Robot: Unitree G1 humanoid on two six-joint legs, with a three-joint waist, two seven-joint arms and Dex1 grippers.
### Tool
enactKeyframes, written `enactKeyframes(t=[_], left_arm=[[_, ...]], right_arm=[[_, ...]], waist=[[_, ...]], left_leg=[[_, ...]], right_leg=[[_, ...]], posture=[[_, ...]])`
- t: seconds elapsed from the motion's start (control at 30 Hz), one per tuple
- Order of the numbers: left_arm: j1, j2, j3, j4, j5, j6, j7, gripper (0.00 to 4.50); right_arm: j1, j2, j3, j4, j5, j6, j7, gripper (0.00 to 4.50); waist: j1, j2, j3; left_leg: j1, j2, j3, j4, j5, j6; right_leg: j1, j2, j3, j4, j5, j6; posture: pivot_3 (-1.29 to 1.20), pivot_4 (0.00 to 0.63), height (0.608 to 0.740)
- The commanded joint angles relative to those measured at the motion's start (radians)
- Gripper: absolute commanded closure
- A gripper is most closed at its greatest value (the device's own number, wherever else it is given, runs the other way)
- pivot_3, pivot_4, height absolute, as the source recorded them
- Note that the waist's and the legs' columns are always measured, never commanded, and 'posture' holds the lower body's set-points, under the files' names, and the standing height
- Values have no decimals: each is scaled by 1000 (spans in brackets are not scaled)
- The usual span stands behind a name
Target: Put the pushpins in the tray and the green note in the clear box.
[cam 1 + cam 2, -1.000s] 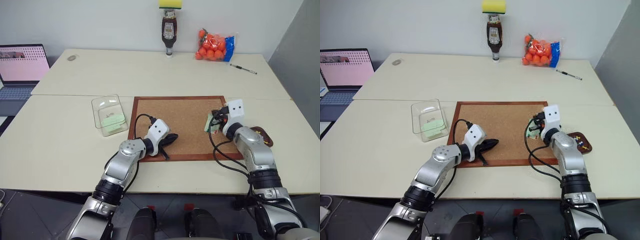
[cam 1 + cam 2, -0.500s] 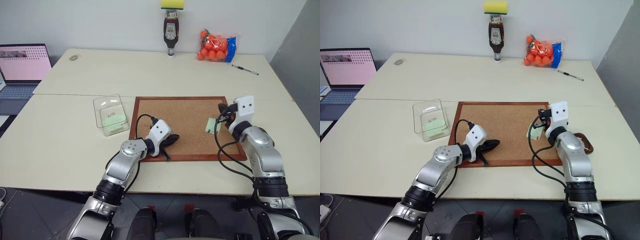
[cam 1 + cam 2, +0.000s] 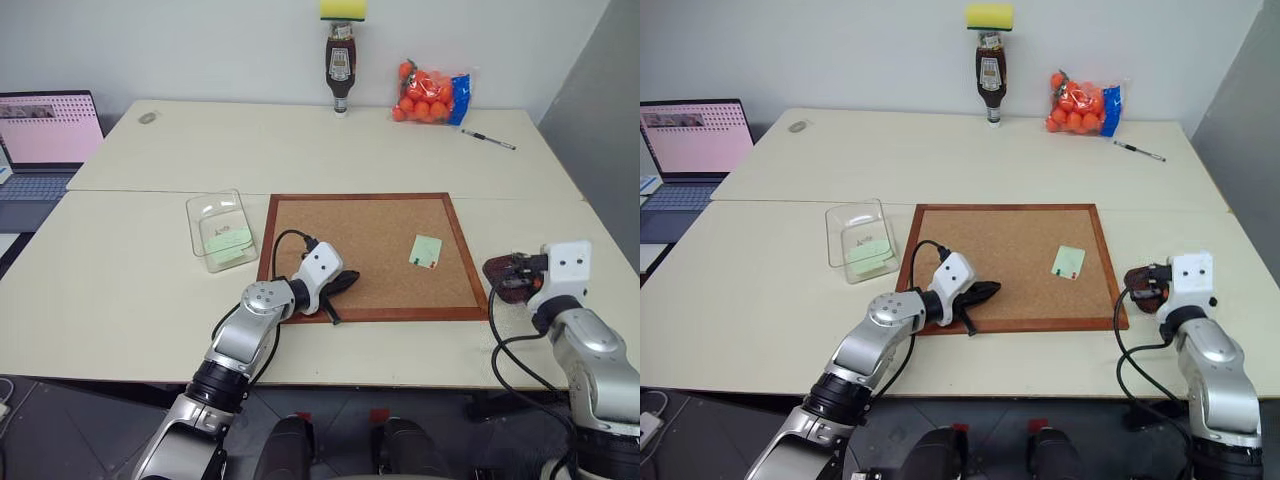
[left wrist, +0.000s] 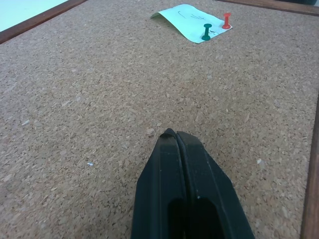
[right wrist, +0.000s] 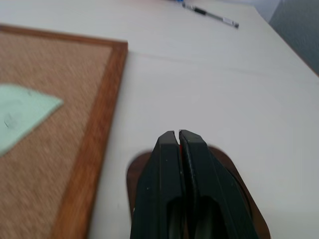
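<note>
Right tool point(image 5: 178, 134), pinched shut on what we take for a red pushpin point(image 5: 179, 144) glimpsed between its tips, hangs directly over the tray point(image 5: 135, 175) just beside the corkboard point(image 3: 360, 235), where the green note point(image 3: 426, 251) lies pinned, nearer this arm than our shut, empty left tool point(image 4: 172, 134).

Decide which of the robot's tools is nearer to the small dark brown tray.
Right. The right tool hovers directly over the small dark brown tray; the left tool rests on the wood-framed corkboard, across it from the tray.

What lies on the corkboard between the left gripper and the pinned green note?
Only bare cork separates the left gripper from the green note, as the left wrist view shows.
</note>
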Motion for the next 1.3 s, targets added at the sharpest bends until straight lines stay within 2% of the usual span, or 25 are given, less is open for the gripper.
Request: enactKeyframes(t=[0.03, 0.37, 0.4, 0.5, 0.77, 0.9, 1.1, 1.3], left_arm=[[14, -5, -35, 15, 13, 6, -20, 4500], [8, -12, -38, 23, 18, 1, -23, 4500], [8, -12, -38, 24, 19, 0, -23, 4500], [7, -14, -38, 27, 20, -1, -23, 4500], [11, -14, -36, 29, 22, -3, -22, 4500], [12, -14, -35, 29, 22, -4, -22, 4500], [10, -11, -34, 31, 21, -5, -26, 4500], [1, -13, -34, 35, 22, -4, -27, 4500]], right_arm=[[20, -14, -43, -56, 5, 19, -12, 4491], [17, 0, -48, -10, 9, 27, -21, 4491], [13, 3, -49, -4, 12, 28, -24, 4143], [0, 5, -49, 20, 15, 30, -28, 3711], [3, 2, -63, 3, 29, 39, -23, 1929], [16, 10, -78, -74, 75, 31, 0, 1929], [13, 23, 7, -187, 136, 57, 56, 1929], [-46, 67, 139, -112, 98, 31, 46, 1929]], waist=[[0, 0, 0], [1, 0, 0], [1, 0, 0], [1, 0, 0], [2, 0, 0], [2, 1, 0], [1, 1, 0], [1, 1, 0]], left_leg=[[0, 0, 0, 0, 0, 0], [0, 0, 0, 0, 0, 0], [0, 0, 0, 0, 0, 0], [0, 0, 0, 0, 0, 0], [0, 0, 0, 0, 0, 0], [0, 0, 0, 0, 0, 0], [0, 0, -1, 0, 0, 0], [0, 0, -1, 0, 0, 0]], right_leg=[[0, 0, 0, 0, 0, 0], [0, 0, 0, 0, 0, 0], [0, 0, 0, 0, 0, 0], [0, 0, 0, 0, 0, 0], [0, 0, 0, 0, 0, 1], [0, 0, 0, 0, 0, 1], [0, 0, 0, 0, 0, 1], [0, 0, 0, 0, 0, 1]], posture=[[0, 150, 740], [0, 150, 740], [0, 150, 740], [0, 150, 740], [0, 150, 740], [0, 150, 740], [0, 150, 740], [0, 150, 740]])
